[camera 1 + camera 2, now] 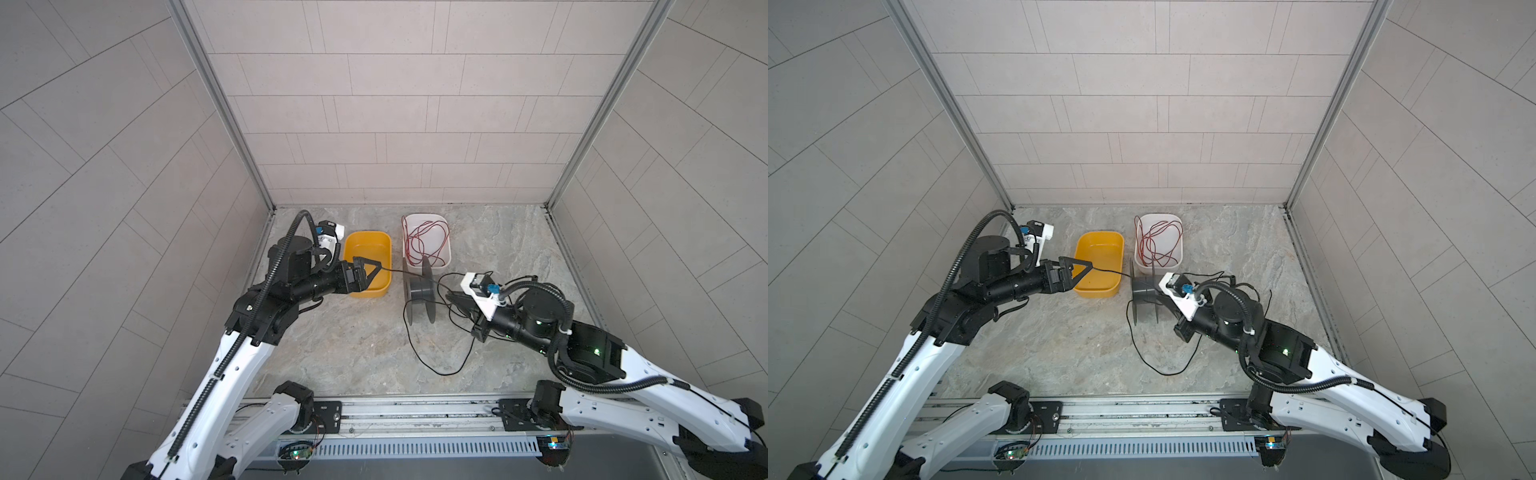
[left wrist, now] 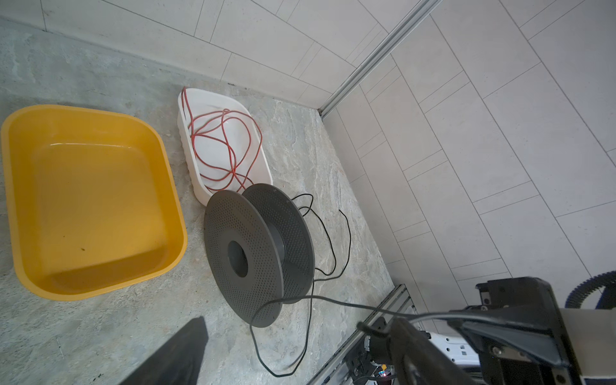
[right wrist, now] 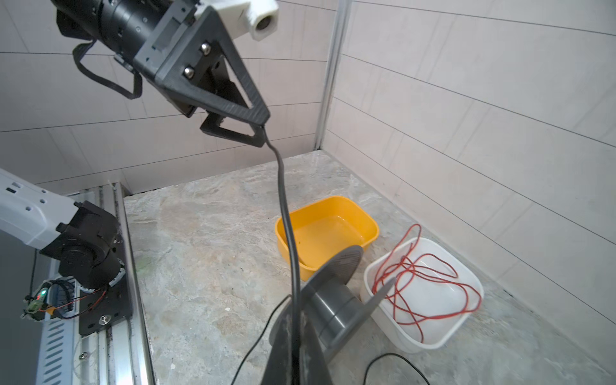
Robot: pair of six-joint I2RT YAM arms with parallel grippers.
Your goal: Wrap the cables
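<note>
The cable (image 3: 283,200) is one thin black wire, stretched between my two grippers above the floor. My left gripper (image 2: 296,320) (image 1: 371,277) is open, and the cable's end lies against one of its fingertips (image 2: 396,328). My right gripper (image 3: 293,333) (image 1: 449,294) is shut on the cable beside a dark grey spool (image 1: 419,295) (image 2: 246,256) that stands on its rims. Slack cable (image 1: 440,372) (image 1: 1163,372) lies in loose loops on the floor around the spool. In both top views the right wrist camera mount mostly covers the right fingers.
A yellow tub (image 1: 386,249) (image 2: 20,233) sits under the left gripper's tips. A white tub (image 1: 446,245) behind the spool holds a tangled red wire (image 1: 424,237). A metal rail (image 1: 415,409) runs along the front edge, and tiled walls close in the other three sides.
</note>
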